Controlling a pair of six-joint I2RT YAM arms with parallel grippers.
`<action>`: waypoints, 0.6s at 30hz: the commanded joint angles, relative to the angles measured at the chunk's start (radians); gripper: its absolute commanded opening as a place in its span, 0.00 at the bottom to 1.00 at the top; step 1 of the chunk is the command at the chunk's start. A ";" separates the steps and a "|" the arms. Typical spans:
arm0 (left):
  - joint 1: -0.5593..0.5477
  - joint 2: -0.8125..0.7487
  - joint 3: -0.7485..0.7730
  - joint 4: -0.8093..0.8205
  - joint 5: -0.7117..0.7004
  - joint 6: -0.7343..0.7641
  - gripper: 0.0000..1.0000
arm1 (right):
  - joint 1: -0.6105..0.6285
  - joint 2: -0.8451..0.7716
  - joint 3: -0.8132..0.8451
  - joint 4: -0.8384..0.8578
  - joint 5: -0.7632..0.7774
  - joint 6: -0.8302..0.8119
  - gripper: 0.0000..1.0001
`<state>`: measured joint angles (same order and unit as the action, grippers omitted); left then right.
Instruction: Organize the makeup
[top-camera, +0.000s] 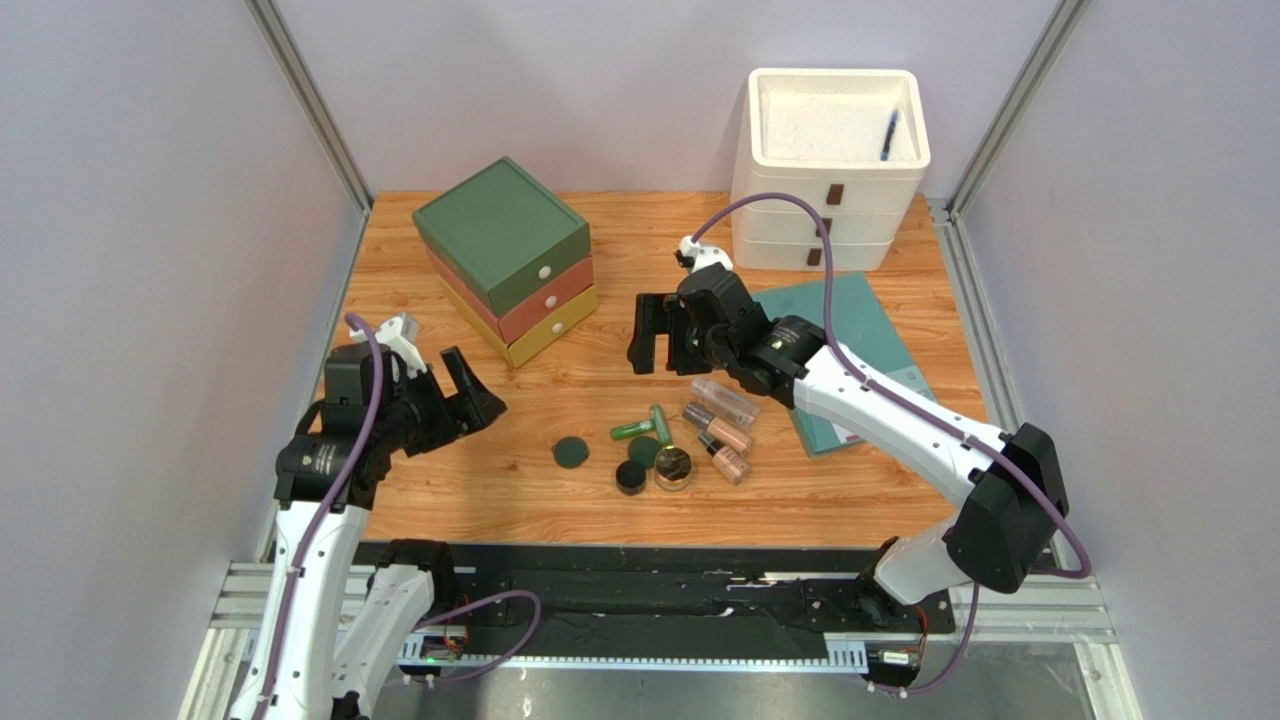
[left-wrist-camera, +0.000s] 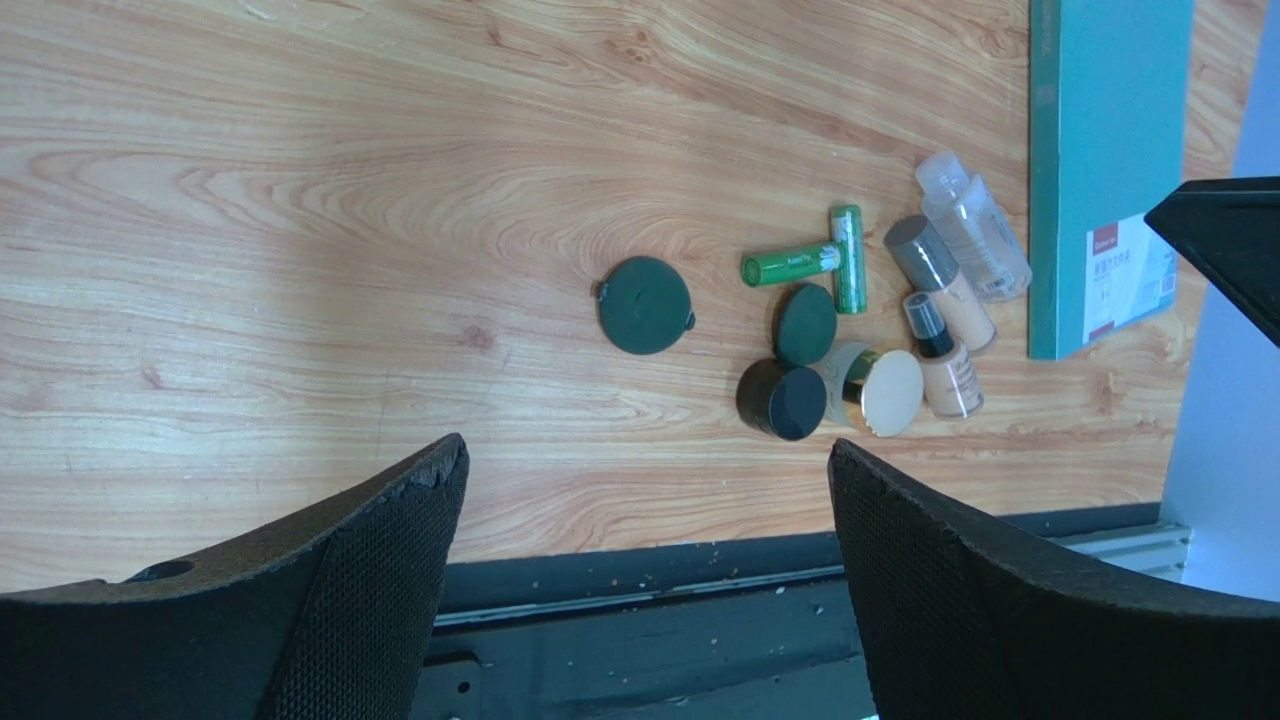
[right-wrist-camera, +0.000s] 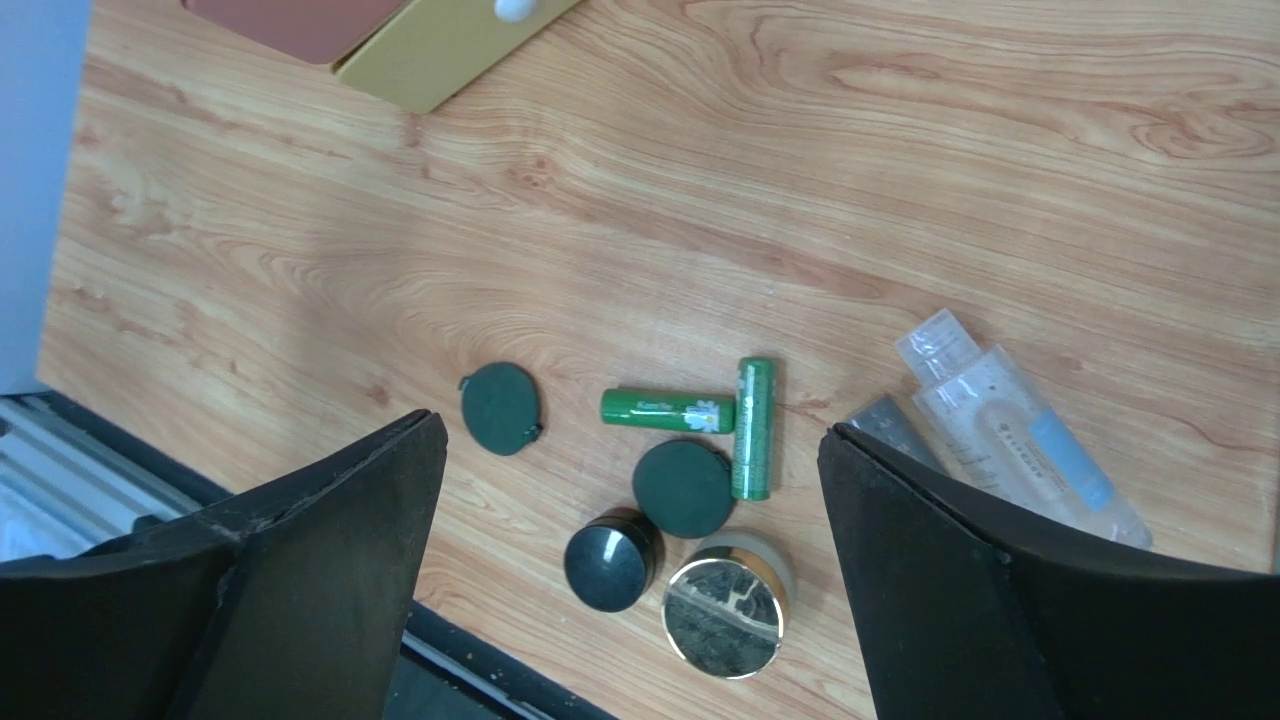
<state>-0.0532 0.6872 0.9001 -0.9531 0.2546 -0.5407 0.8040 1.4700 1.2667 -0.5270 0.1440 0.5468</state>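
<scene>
The makeup lies in a cluster at the table's middle front. A flat dark green compact (top-camera: 571, 452) lies apart at the left. Two bright green tubes (top-camera: 646, 426), a second compact (top-camera: 643, 450), a black jar (top-camera: 631, 477), a gold-rimmed jar (top-camera: 673, 470) and clear bottles with beige contents (top-camera: 721, 432) lie close together. My left gripper (top-camera: 473, 393) is open and empty, left of the cluster. The left wrist view shows the compact (left-wrist-camera: 643, 305) and jars (left-wrist-camera: 781, 401). My right gripper (top-camera: 657, 333) is open and empty, above and behind the cluster. The right wrist view shows the gold-rimmed jar (right-wrist-camera: 727, 608) and tubes (right-wrist-camera: 666, 408).
A green-topped drawer box (top-camera: 508, 255) with coral and yellow drawers stands at the back left. A white drawer unit (top-camera: 831, 165) at the back right holds a blue pen (top-camera: 890, 135) in its top tray. A teal flat book (top-camera: 842, 338) lies under the right arm.
</scene>
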 joint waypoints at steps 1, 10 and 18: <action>-0.004 0.021 0.039 0.001 0.020 -0.010 0.93 | 0.000 -0.014 0.056 0.044 -0.072 0.019 1.00; -0.005 0.054 0.126 0.023 0.052 0.085 0.82 | 0.001 0.068 0.099 0.107 -0.225 0.064 1.00; -0.004 0.228 0.282 0.177 0.095 0.075 0.07 | -0.022 0.104 0.071 0.338 -0.362 0.174 1.00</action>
<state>-0.0532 0.8165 1.0985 -0.9028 0.3016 -0.4622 0.7971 1.5696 1.3273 -0.3916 -0.1120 0.6357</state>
